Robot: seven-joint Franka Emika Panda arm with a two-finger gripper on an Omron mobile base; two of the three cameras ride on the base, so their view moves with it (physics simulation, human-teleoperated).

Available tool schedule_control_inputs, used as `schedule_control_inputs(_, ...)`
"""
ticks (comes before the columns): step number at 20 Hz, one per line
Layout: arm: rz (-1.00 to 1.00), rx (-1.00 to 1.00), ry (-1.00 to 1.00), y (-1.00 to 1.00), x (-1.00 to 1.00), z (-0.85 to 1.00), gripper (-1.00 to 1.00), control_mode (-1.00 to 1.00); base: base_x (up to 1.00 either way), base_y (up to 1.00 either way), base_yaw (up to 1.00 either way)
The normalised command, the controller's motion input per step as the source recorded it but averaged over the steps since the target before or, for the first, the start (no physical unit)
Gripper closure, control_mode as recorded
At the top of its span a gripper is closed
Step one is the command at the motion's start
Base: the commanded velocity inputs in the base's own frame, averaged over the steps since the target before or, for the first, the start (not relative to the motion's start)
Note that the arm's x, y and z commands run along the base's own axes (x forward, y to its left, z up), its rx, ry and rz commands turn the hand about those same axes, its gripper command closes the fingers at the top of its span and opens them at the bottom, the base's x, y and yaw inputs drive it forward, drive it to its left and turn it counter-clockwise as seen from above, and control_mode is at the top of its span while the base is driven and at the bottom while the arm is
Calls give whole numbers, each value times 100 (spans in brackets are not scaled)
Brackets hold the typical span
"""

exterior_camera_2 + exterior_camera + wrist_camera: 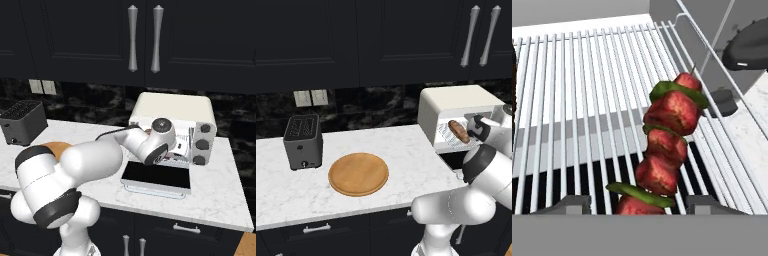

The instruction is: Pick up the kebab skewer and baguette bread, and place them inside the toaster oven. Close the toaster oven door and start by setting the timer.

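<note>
I see chunky red-green skewer point(667, 145) on thin wire rack point(577, 110), tool point(639, 205) spread astride it, crusty baguette point(458, 131) inside rounded cream oven point(456, 107).

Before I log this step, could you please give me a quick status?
Jaws open astride the kebab skewer. Skewer lying on toaster oven rack, baguette bread inside. Door down.

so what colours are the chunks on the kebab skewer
Dark red chunks with green pieces between them on the kebab skewer, clearest in the hand view.
</note>
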Motion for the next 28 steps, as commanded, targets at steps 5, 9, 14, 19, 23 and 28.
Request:
schedule_control_inputs(5, 0, 0, 0, 0, 0, 1, -100, -100, 0, 0, 0)
schedule_control_inputs(9, 0, 0, 0, 2, -9, 32, -100, -100, 0, 0, 0)
schedule_control_inputs(14, 0, 0, 3, 0, -31, 26, -100, -100, 0, 0, 0)
schedule_control_inputs(19, -6, 0, 10, 13, -63, 6, -100, -100, 0, 0, 0)
schedule_control_inputs(23, -22, 0, 28, 8, -34, -2, -100, -100, 0, 0, 0)
schedule_control_inputs(28, -7, 0, 9, 3, -45, -27, -100, -100, 0, 0, 0)
